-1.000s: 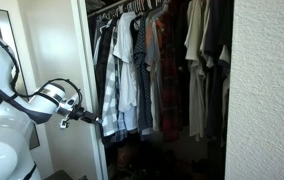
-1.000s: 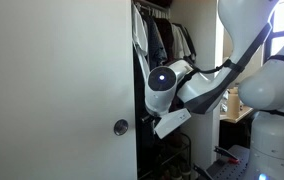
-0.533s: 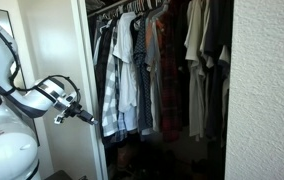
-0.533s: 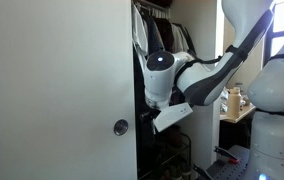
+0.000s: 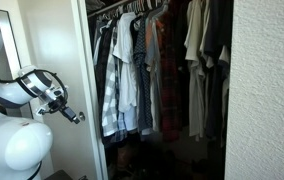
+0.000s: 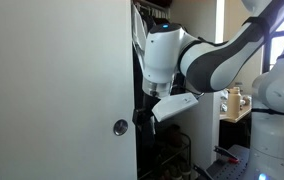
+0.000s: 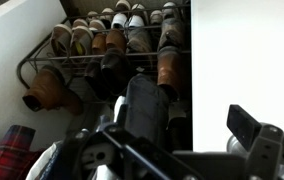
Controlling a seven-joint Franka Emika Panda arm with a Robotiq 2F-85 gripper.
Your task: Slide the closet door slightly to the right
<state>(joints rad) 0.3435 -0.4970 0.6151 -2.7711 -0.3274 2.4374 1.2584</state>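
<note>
While my pincer (image 5: 74, 116) hangs near the edge of the 1 white closet door (image 6: 52, 80), it is fully open. 1 silver pull (image 6: 120, 127) low; hung shirts (image 5: 132, 70), 1 shoe rack (image 7: 42, 55) inside.

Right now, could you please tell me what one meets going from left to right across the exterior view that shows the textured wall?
closet door → light hanging shirts → darker hanging garments → rough textured wall

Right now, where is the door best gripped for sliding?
Take the door by its free vertical edge, coming from the open closet side. It is a flat panel, and the round pull is small and set low. The gripper hangs beside that edge.
</note>
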